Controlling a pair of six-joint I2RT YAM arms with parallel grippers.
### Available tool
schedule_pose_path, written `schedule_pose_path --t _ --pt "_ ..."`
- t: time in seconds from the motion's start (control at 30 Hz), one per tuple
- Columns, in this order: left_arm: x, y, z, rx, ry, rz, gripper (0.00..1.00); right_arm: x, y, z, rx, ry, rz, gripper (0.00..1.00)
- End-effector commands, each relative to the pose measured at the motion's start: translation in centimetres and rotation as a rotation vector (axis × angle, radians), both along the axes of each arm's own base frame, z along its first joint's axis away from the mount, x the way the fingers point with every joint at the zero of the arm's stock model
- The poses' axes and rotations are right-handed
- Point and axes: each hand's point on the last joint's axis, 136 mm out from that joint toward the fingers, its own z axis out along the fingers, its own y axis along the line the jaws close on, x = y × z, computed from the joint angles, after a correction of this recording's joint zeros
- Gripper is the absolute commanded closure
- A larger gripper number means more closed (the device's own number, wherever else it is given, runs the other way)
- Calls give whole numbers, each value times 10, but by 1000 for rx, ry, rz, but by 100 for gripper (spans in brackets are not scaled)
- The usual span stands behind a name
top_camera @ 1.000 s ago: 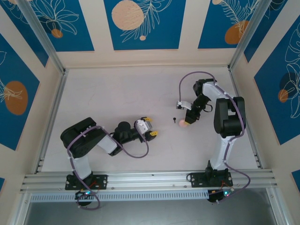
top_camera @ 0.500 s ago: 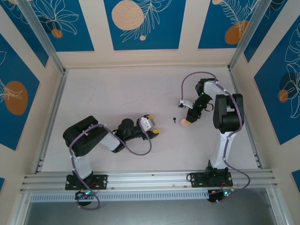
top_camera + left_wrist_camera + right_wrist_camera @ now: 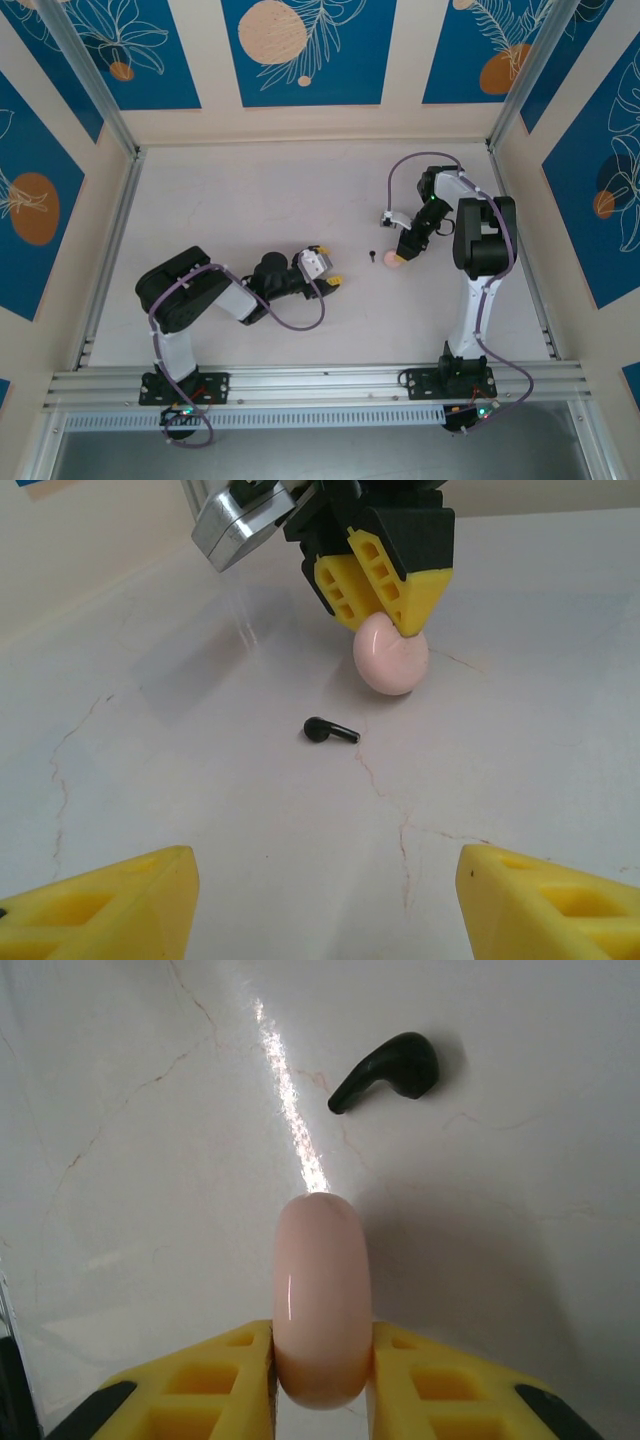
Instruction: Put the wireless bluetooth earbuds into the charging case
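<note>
White tabletop (image 3: 250,200); earbud (image 3: 328,730) lies near pink disc (image 3: 320,1280) pinched by right gripper (image 3: 320,1360).

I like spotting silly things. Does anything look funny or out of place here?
Yes. The right hand pinches a pale pink disc standing up on its edge, not lying flat. One black earbud lies loose on its side on the table, apart from the disc. The left hand is open and empty.

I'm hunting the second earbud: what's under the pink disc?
Bare table shows around the disc, held on edge by the right fingers. One earbud lies beside it, apart. The spot directly under its rim is hidden.
</note>
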Motion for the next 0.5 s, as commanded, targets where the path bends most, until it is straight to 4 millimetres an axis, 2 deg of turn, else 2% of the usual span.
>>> schedule_pose_path --t 0.0,0.47 --pt "2 -6 -2 13 -22 -11 32 3 4 2 38 15 -6 73" --pt "6 -10 -6 26 -11 -13 32 18 0 -4 38 -6 -26 63"
